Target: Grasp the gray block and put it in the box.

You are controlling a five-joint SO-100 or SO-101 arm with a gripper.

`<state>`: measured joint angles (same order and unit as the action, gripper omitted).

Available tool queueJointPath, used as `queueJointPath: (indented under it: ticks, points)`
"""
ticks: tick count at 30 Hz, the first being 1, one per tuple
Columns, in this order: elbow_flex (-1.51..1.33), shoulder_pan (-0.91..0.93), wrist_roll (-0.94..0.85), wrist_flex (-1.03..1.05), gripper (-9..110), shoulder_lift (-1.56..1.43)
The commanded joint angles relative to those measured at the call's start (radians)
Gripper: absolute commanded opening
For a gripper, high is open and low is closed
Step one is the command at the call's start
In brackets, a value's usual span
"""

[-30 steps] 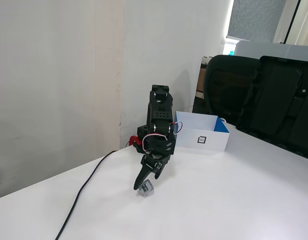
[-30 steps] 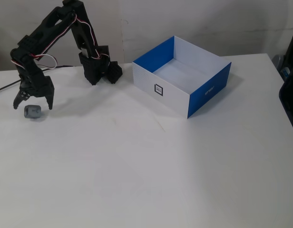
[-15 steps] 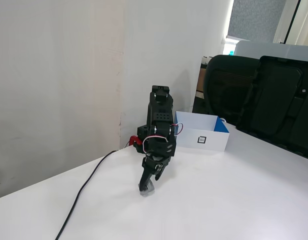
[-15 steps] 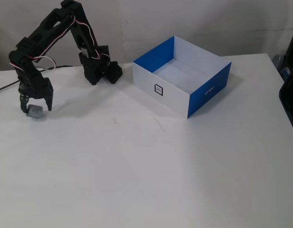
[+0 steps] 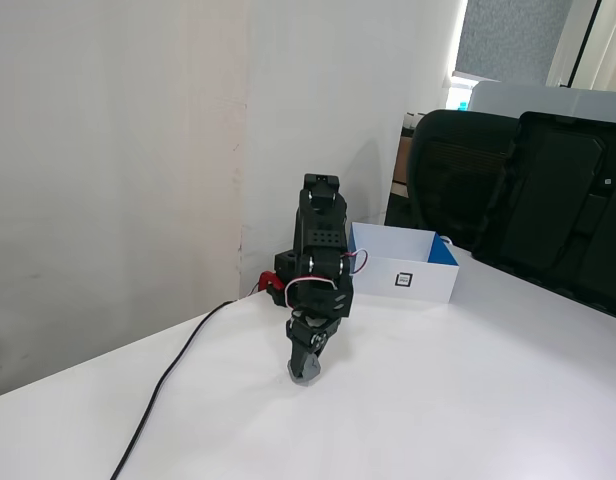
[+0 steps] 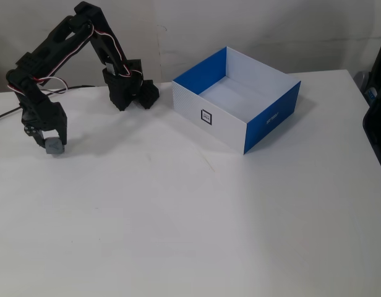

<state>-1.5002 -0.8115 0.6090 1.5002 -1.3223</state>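
The gray block [image 6: 55,147] rests on the white table at the far left, pinched between the black fingers of my gripper [image 6: 51,145], which is shut on it. In the other fixed view the gripper [image 5: 306,367] points straight down, and only a sliver of the gray block [image 5: 305,377] shows at its tip. The box [image 6: 209,104], white and blue both outside and inside, with a small square tag on its front, stands open-topped to the right of the arm's base [image 6: 130,93]. From the other side the box [image 5: 428,283] sits behind the arm.
A black cable [image 5: 166,384] trails from the arm's base toward the table's near edge. Black chairs [image 5: 528,200] stand beyond the table's far right side. A wall runs close behind the arm. White tabletop [image 6: 196,223] spreads in front of the box.
The gripper stood open around the gray block a second ago. It has since dropped lower and its fingers have come together on the block.
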Motion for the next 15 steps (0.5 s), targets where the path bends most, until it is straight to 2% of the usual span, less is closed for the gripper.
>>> queueJointPath:
  ticks: [1,15]
  points:
    - [0.071,-0.014,-0.011,0.025,0,-0.012]
    - [0.196,0.015,-0.031,0.259,0,-0.095]
